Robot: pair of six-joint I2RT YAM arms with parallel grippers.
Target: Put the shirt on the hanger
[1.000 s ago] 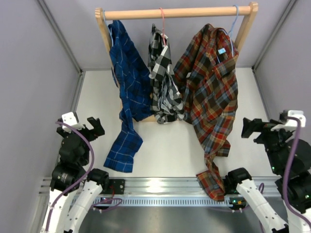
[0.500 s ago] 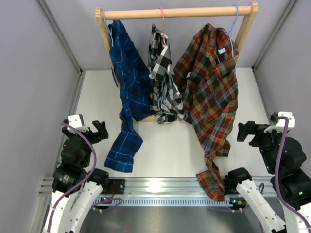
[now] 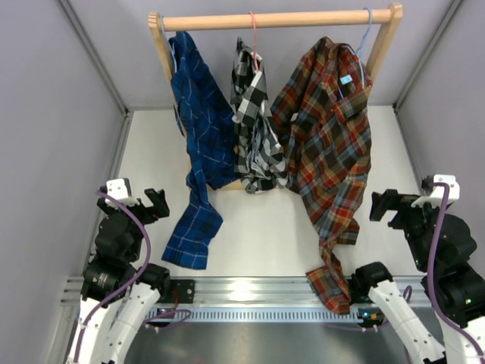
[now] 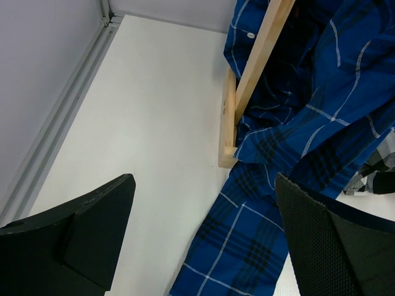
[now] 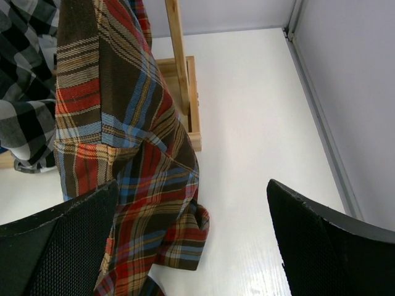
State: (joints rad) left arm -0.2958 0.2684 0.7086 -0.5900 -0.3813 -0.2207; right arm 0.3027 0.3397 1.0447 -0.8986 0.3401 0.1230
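Both arms sit lower than a second ago, now still; left end effector (image 3: 136, 199) and right end effector (image 3: 409, 202) gape empty, and the shirt (image 3: 327, 144) hangs on the hanger (image 3: 364, 30) — task looks finished

Light wooden clothes rack (image 3: 280, 20) on white table (image 3: 151, 159): dark blue plaid shirt (image 3: 198, 129) left, black-and-white checked shirt (image 3: 254, 129) centre on thin pink-red hanger (image 3: 254, 32).

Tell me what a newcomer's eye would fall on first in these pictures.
Three shirts hang from the wooden rail at the back: dark blue shirt left, black-and-white shirt middle, red-orange shirt right, its tail trailing down across the table. The left gripper and right gripper stand open and empty at the sides.
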